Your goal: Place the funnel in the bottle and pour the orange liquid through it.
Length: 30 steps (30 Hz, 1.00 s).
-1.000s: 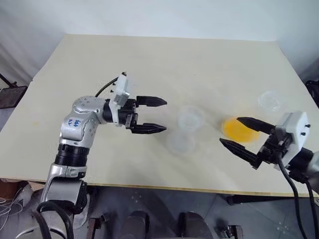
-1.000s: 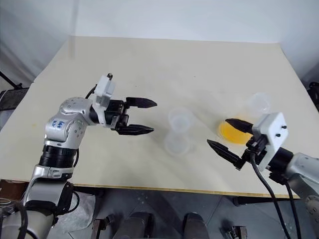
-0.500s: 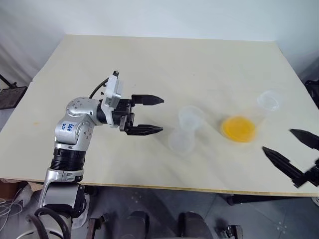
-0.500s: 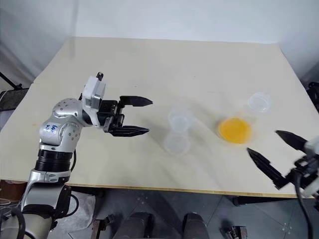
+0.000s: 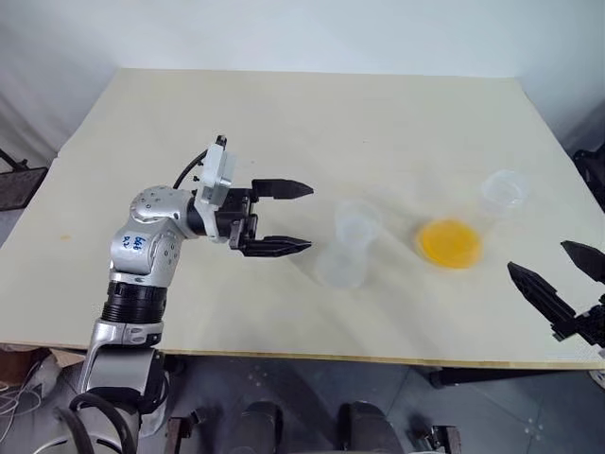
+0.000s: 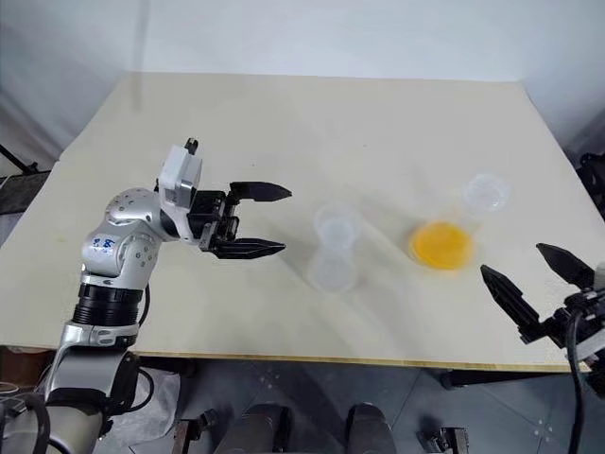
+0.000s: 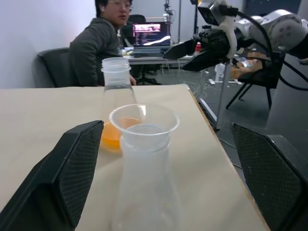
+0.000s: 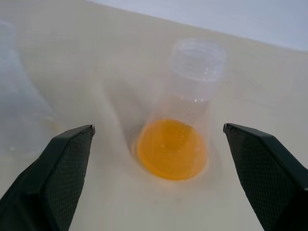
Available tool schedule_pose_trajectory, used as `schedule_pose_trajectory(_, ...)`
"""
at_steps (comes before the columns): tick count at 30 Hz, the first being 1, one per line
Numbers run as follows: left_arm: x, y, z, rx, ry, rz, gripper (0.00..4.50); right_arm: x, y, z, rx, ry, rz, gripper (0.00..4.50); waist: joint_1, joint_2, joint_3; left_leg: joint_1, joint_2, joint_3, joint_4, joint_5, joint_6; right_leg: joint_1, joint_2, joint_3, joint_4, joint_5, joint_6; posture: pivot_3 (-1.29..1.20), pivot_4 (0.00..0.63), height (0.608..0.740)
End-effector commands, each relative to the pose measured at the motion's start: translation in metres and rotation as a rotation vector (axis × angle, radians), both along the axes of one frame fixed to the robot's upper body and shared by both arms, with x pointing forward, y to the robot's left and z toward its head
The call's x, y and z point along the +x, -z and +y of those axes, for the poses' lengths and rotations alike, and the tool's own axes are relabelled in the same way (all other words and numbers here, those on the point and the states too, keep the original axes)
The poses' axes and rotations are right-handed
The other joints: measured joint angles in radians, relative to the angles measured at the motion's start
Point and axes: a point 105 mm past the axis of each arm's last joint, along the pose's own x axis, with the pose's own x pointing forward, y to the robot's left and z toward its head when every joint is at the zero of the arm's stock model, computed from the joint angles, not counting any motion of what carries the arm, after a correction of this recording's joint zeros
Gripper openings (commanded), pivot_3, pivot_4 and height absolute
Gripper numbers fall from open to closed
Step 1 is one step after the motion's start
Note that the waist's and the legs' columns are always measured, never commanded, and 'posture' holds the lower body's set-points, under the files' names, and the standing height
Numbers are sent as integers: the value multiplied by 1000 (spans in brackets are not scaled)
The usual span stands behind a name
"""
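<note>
- The funnel [image 7: 143, 120] already sits in the neck of the bottle [image 5: 342, 248], near the middle of the desk [image 5: 284, 123]; its wide rim stands above the bottle's mouth. It looks thin, light, clear plastic, so I judge that a small knock could tip it or lift it out.
- The bottle appears empty and light. Its wide base should keep it steady, but a push at the neck could slide it across the smooth desk.
- The orange liquid [image 8: 171, 149] lies as a shallow layer in the taller flask [image 8: 185, 106], which stands upright just beside the bottle, on the robot's right, apart from it.
- That flask is stiff, clear and probably slick. With so little liquid it should be light, and its weight sits low.
- The best hold, in my judgement, is across the narrowing wall just under the threaded mouth, where the fingers can span it; the broad base looks too wide.
- The left gripper [image 5: 284, 216] hovers level beside the bottle, its fingers spread wide on nothing.
- The right gripper [image 6: 537, 284] hangs at the desk's near right edge, well apart from the flask, fingers spread and empty.
- A person [image 7: 98, 41] sits beyond the desk's end.
</note>
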Motion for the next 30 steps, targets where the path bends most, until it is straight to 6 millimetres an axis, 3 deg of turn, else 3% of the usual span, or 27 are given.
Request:
schedule_pose_trajectory(1,-5,-10,-6,-22,14,-52,4491,32,9,-2,46,12,11,4500,-8,0,0,0,0,1,1,0,0,0,0,0,0,0,0,0,150,740)
schedule_pose_trajectory(10,-8,-12,-3,-31,-8,-49,4491,79,-3,10,43,-73,-101,4500,-18,2,-1,-1,-2,0,-1,0,1,-1,-2,0,0,0,1,0,150,740)
schedule_pose_trajectory(19,-9,-13,1,-20,-27,-55,4491,99,-18,7,4,-82,-137,4500,-19,2,-1,-1,-1,0,-1,1,1,-2,-1,0,0,0,1,0,150,740)
schedule_pose_trajectory(30,-11,-13,2,-21,-35,-55,4491,117,-22,14,-7,-110,-129,4500,-21,2,-1,-1,-1,0,-1,1,0,-2,-1,0,0,0,1,0,150,740)
